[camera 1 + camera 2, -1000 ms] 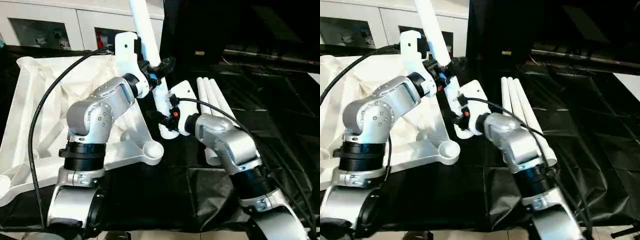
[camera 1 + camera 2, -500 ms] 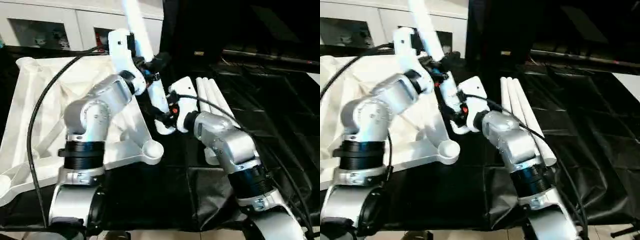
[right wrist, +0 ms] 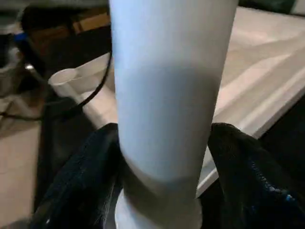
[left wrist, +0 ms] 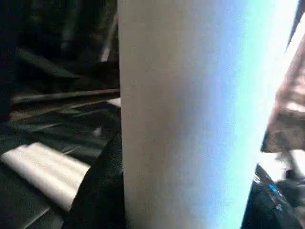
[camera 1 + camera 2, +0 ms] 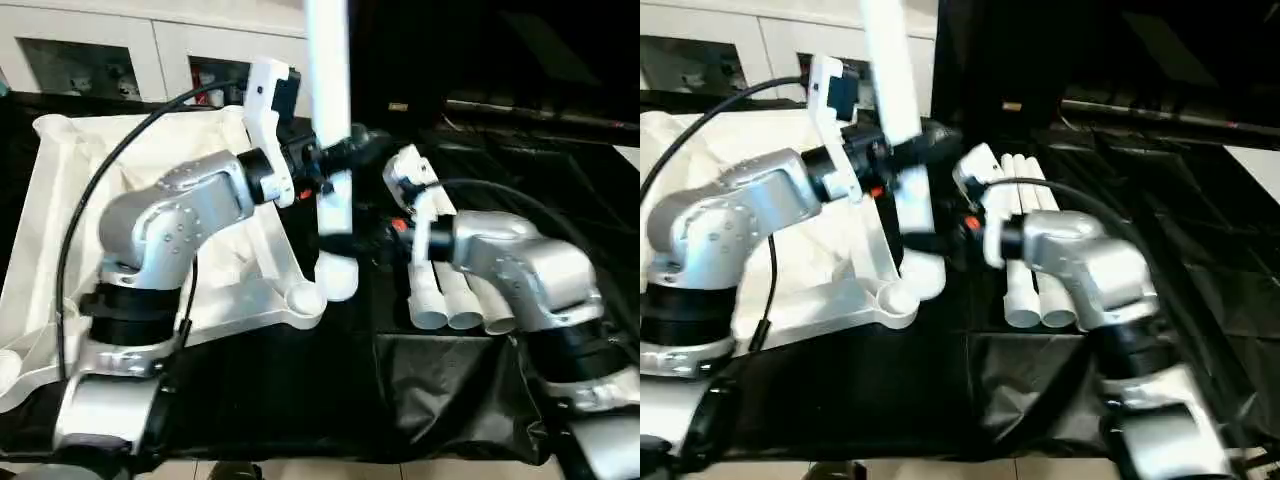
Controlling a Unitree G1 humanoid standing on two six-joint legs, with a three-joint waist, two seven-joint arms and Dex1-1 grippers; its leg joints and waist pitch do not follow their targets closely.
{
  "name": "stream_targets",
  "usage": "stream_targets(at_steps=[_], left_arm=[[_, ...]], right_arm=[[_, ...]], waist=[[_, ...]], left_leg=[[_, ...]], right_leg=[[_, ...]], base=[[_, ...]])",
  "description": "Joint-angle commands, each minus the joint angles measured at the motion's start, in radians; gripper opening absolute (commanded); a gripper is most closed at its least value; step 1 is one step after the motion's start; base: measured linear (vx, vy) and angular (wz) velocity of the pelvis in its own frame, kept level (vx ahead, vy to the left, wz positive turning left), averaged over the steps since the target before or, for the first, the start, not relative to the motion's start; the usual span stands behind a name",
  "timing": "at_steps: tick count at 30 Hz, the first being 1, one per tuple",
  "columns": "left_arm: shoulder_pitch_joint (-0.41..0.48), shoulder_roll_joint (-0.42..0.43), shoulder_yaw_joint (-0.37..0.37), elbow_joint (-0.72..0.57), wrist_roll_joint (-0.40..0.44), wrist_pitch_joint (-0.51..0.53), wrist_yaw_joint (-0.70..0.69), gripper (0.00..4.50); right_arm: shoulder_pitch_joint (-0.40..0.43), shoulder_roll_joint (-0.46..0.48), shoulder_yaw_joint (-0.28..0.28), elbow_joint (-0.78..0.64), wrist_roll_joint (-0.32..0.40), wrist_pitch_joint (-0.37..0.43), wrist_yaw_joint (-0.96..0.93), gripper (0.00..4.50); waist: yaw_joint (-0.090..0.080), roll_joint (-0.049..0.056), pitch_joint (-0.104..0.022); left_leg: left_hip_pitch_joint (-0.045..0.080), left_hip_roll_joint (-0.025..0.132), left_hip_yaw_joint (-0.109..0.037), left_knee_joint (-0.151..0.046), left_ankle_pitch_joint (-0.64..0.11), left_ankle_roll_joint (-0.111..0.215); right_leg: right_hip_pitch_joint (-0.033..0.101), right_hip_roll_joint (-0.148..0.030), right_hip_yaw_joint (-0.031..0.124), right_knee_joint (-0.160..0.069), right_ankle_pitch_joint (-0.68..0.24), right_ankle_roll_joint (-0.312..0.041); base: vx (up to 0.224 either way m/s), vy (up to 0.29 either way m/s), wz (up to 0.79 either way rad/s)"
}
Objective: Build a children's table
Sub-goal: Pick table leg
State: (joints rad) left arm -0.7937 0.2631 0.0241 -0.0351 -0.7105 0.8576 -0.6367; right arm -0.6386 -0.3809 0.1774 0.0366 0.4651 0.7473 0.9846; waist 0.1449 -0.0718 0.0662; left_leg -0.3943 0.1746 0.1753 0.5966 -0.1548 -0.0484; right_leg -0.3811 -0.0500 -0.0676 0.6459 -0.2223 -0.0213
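Note:
The white ribbed tabletop (image 5: 60, 220) lies upside down on the left. One long white leg (image 5: 328, 80) stands nearly upright, and its wide lower end hangs just beside the near right corner socket (image 5: 303, 300). My left gripper (image 5: 338, 160) is shut on the middle of that leg (image 4: 190, 119). My right gripper (image 5: 372, 235) reaches in from the right at the leg's lower part (image 3: 167, 95); whether it grips there is unclear. Three more legs (image 5: 462, 300) lie side by side on the black cloth under my right forearm.
Black cloth (image 5: 300, 400) covers the work surface in front and to the right. A white glass-door cabinet (image 5: 100, 50) stands behind the tabletop. A black cable (image 5: 70, 240) loops over the tabletop along my left arm.
The leg has swung from a lean to nearly upright, and its lower end has come close to the corner socket. My right arm has shifted a little to the right, still partly hiding the three legs.

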Motion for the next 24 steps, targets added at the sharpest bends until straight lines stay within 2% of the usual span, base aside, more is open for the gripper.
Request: stream_targets(at_steps=[1,3,6,8,9,14,15,16,19,20,21,22,24], left_arm=[[-0.022,-0.014,0.017,-0.024,-0.046,0.015,-0.026,1.80],[-0.024,-0.019,0.031,-0.023,-0.067,0.019,-0.041,1.80],[-0.018,-0.014,0.024,-0.023,-0.067,0.011,-0.059,1.80],[-0.017,-0.013,0.023,-0.021,-0.067,0.010,-0.062,1.80],[-0.014,-0.012,0.021,-0.021,-0.067,0.009,-0.068,1.80],[-0.009,-0.012,0.015,-0.012,-0.063,0.001,-0.077,1.80],[-0.012,-0.014,0.013,-0.004,-0.053,0.005,-0.058,2.36],[-0.015,-0.015,0.012,0.002,-0.045,0.008,-0.044,2.50],[-0.041,-0.055,0.044,0.076,-0.017,0.019,0.066,2.56],[-0.045,-0.063,0.031,0.098,0.039,-0.008,0.120,2.56],[-0.046,-0.065,0.019,0.110,0.079,-0.029,0.153,2.84],[-0.055,-0.083,0.008,0.148,0.158,-0.047,0.262,2.91],[-0.061,-0.101,0.025,0.170,0.165,-0.037,0.315,2.94]], right_arm=[[0.005,-0.012,0.014,-0.029,0.017,0.026,0.020,2.73],[0.006,-0.011,0.011,-0.030,0.020,0.034,0.020,2.70],[0.009,-0.013,0.007,-0.036,0.025,0.042,0.022,2.35],[0.010,-0.014,0.007,-0.038,0.027,0.044,0.022,2.28],[0.012,-0.015,0.005,-0.042,0.031,0.049,0.019,2.09],[0.027,-0.008,0.001,-0.063,0.029,0.057,-0.003,1.98],[0.030,0.001,0.000,-0.061,0.018,0.048,-0.021,1.97],[0.031,0.007,0.000,-0.060,0.009,0.041,-0.033,1.97],[0.023,0.050,0.004,-0.018,-0.061,-0.016,-0.135,1.96],[0.016,0.073,0.013,0.012,-0.110,-0.052,-0.200,1.96],[0.011,0.087,0.018,0.031,-0.142,-0.075,-0.243,1.96],[0.001,0.117,0.021,0.059,-0.182,-0.109,-0.316,1.96],[-0.003,0.132,0.021,0.067,-0.193,-0.118,-0.343,1.96]], waist=[[0.001,0.017,-0.074],[0.000,0.018,-0.076],[-0.001,0.024,-0.075],[-0.001,0.024,-0.075],[-0.001,0.028,-0.075],[-0.002,0.027,-0.076],[-0.001,0.028,-0.077],[-0.003,0.026,-0.076],[-0.006,0.028,-0.075],[-0.005,0.029,-0.076],[-0.006,0.027,-0.076],[-0.007,0.027,-0.075],[-0.008,0.029,-0.076]], left_leg=[[0.030,0.061,-0.023,-0.062,-0.151,-0.042],[0.030,0.061,-0.024,-0.061,-0.152,-0.045],[0.032,0.062,-0.025,-0.063,-0.168,-0.050],[0.033,0.062,-0.025,-0.063,-0.172,-0.052],[0.033,0.063,-0.026,-0.064,-0.174,-0.056],[0.032,0.062,-0.026,-0.064,-0.168,-0.058],[0.033,0.062,-0.026,-0.064,-0.168,-0.059],[0.032,0.061,-0.026,-0.063,-0.168,-0.059],[0.032,0.061,-0.025,-0.063,-0.181,-0.074],[0.035,0.061,-0.027,-0.064,-0.193,-0.082],[0.034,0.061,-0.027,-0.064,-0.194,-0.085],[0.034,0.063,-0.030,-0.068,-0.196,-0.090],[0.037,0.063,-0.029,-0.067,-0.201,-0.098]], right_leg=[[0.047,-0.103,0.058,-0.077,-0.051,-0.167],[0.048,-0.103,0.057,-0.076,-0.051,-0.180],[0.046,-0.102,0.058,-0.078,-0.067,-0.171],[0.045,-0.100,0.057,-0.078,-0.066,-0.170],[0.045,-0.101,0.057,-0.077,-0.063,-0.171],[0.047,-0.099,0.057,-0.076,-0.041,-0.171],[0.047,-0.100,0.057,-0.076,-0.040,-0.172],[0.047,-0.100,0.057,-0.076,-0.038,-0.174],[0.043,-0.101,0.058,-0.078,-0.059,-0.175],[0.042,-0.103,0.058,-0.081,-0.085,-0.169],[0.043,-0.103,0.058,-0.082,-0.093,-0.163],[0.044,-0.103,0.058,-0.083,-0.102,-0.148],[0.042,-0.104,0.059,-0.083,-0.101,-0.137]], base=[[0.000,0.000,0.00],[0.000,0.000,0.00],[0.000,0.000,0.00],[0.000,0.000,0.00],[0.000,0.000,0.00],[0.000,0.000,0.00],[0.000,0.000,0.00],[0.000,0.000,0.00],[0.000,0.000,0.00],[0.000,0.000,0.00],[0.000,0.000,0.00],[0.000,0.000,0.00],[0.000,0.000,0.00]])
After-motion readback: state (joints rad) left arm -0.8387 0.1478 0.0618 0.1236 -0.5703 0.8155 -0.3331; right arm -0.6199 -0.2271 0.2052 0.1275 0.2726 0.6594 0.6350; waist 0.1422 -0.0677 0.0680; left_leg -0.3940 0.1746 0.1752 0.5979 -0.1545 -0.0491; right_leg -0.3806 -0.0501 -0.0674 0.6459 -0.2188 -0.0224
